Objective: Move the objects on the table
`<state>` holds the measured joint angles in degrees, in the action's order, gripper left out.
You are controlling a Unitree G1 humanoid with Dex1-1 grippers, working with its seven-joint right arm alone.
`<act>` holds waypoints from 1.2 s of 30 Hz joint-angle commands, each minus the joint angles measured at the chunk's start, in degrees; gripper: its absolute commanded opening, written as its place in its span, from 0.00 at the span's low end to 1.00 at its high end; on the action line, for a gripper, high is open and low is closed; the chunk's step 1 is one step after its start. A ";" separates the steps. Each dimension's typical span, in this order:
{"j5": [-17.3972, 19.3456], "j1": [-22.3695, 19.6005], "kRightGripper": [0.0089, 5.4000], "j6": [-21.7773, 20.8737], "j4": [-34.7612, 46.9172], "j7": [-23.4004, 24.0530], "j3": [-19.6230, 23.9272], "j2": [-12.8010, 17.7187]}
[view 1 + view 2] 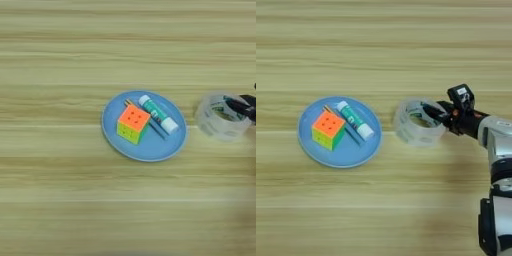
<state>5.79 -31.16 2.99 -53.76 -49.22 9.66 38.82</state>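
Where the left eye view looks down on the table (60,50), we find the round blue plate (112,137) just right of the frame's centre. On it sits the puzzle cube (133,123), orange face up and yellow-green faces toward the bottom of the frame. Beside it, toward the right, lies the white-green tube (158,114), slanting from upper left to lower right. Between the two we see the thin dark pen (150,122), partly hidden under the cube. At the right edge stands the clear tape roll (221,116), apart from the plate, with a black finger (240,106) reaching over its rim from the right.

Turning to the right eye view, we see the plate (316,150) at the left of centre with the same three things on it, and the tape roll (419,122) at centre right. Our right gripper (438,114) comes in from the right on the silver forearm (498,142). One finger (432,111) lies inside the ring; whether the fingers are clamped on the roll's wall we cannot tell.
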 commanded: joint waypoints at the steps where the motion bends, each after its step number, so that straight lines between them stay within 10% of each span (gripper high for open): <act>1: -0.06 -4.29 0.28 -1.07 2.02 1.21 0.80 3.67; 36: -1.71 -7.99 0.38 -4.74 -6.63 2.55 1.59 6.98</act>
<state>3.79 -34.94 -0.22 -63.03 -47.85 10.69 42.74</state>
